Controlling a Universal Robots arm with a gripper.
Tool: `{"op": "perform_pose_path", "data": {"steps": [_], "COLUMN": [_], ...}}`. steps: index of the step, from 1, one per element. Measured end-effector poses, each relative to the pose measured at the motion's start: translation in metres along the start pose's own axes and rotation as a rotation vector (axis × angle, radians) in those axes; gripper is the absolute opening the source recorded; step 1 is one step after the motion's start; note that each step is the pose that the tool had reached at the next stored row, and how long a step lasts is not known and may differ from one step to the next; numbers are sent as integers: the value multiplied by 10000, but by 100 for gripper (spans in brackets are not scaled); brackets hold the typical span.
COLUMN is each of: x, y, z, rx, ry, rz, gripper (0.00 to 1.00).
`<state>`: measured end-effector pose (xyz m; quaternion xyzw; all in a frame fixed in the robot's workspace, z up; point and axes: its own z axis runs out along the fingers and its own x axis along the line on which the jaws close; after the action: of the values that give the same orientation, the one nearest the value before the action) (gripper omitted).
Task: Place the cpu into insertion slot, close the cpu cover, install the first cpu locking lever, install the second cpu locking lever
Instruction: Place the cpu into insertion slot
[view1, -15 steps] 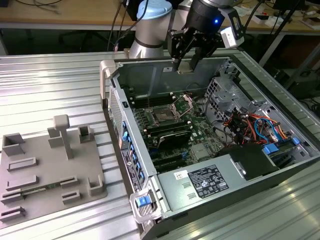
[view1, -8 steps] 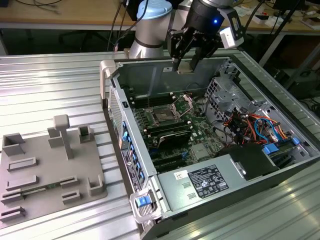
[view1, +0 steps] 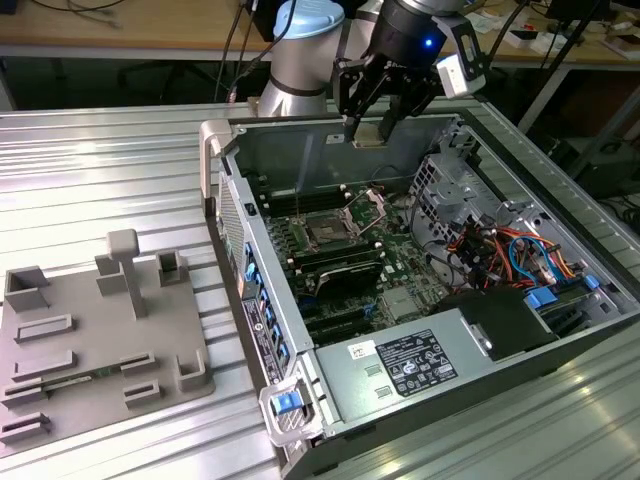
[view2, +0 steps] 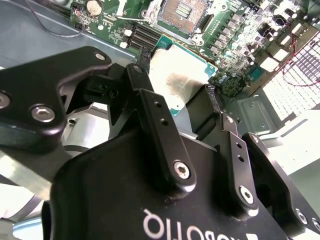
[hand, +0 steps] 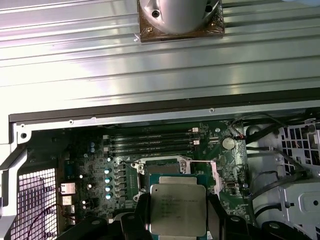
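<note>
Black matte claw (view2: 175, 82) pinches flat, square, silver-topped cpu (hand: 177, 209) (by opposite edges) over green motherboard (hand: 222, 167).

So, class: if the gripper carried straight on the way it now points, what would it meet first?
Probably the insertion slot below. The gripper, shut on the cpu, hangs above it, though depth and exact alignment are unclear.

A robotics lab or workshop was shown. An opened computer case (view1: 420, 300) was seen lying on a ribbed metal tabletop (view1: 100, 170) beside a grey fixture tray (view1: 100, 322), with a robot arm (view1: 300, 60) reaching over it. A wooden bench (view1: 150, 30) hung with cables (view1: 232, 55) was visible behind.
</note>
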<state>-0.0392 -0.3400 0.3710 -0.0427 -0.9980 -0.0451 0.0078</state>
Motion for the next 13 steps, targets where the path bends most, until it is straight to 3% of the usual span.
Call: {"op": "perform_pose_path", "data": {"steps": [4, 13], "x": [0, 1], "y": [0, -1], "z": [0, 6], "rx": [0, -10], "ry": [-1, -46], "rz": [14, 511], "gripper": [55, 55]}}
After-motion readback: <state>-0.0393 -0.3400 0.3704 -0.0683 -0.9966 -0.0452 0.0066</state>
